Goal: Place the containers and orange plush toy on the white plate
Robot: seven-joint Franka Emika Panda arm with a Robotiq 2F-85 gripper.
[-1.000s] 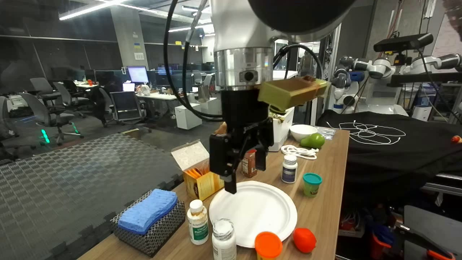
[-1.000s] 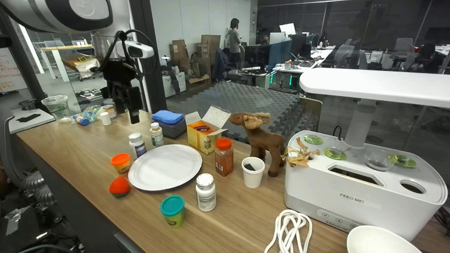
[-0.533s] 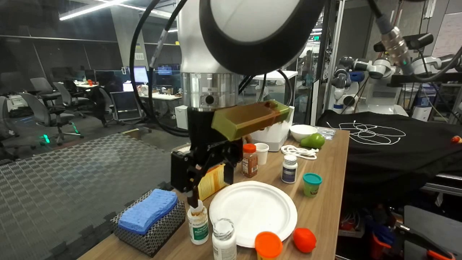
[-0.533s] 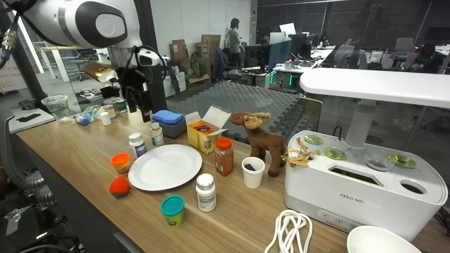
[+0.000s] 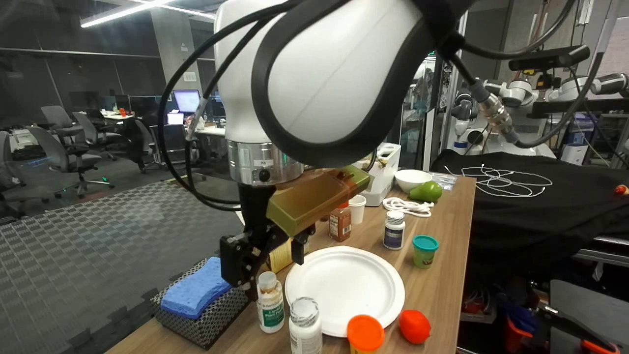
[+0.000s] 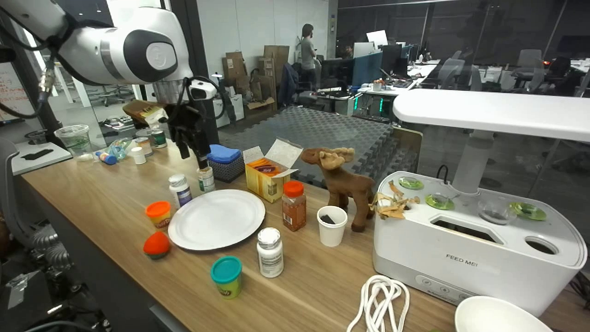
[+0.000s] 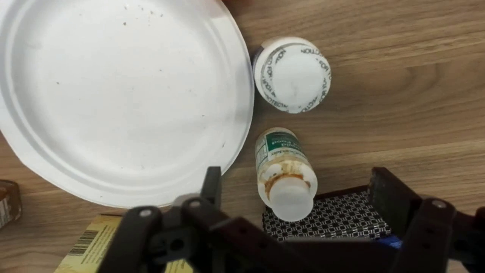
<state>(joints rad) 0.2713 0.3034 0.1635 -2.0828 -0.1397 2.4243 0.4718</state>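
Lower than a second ago and shifted across, our pincer (image 7: 297,182) has come down close to the green-labelled bottle (image 7: 290,163). In the wrist view we see its fingers wide apart, that bottle between them with a gap on either side. We have the white plate (image 6: 216,219) lying flat on the bench (image 6: 309,297). Just beside its rim stands a white pill bottle (image 7: 295,76), with the orange-lidded tub (image 6: 158,214) near. In both exterior views we find the teal-lidded jar (image 6: 226,279), a second pill bottle (image 6: 270,256) and the red-capped bottle (image 6: 294,207) upright near the plate. In an exterior view our brown plush toy (image 6: 348,184) stands between the red-capped bottle and a white unit (image 6: 415,253), a paper cup (image 6: 332,226) in front.
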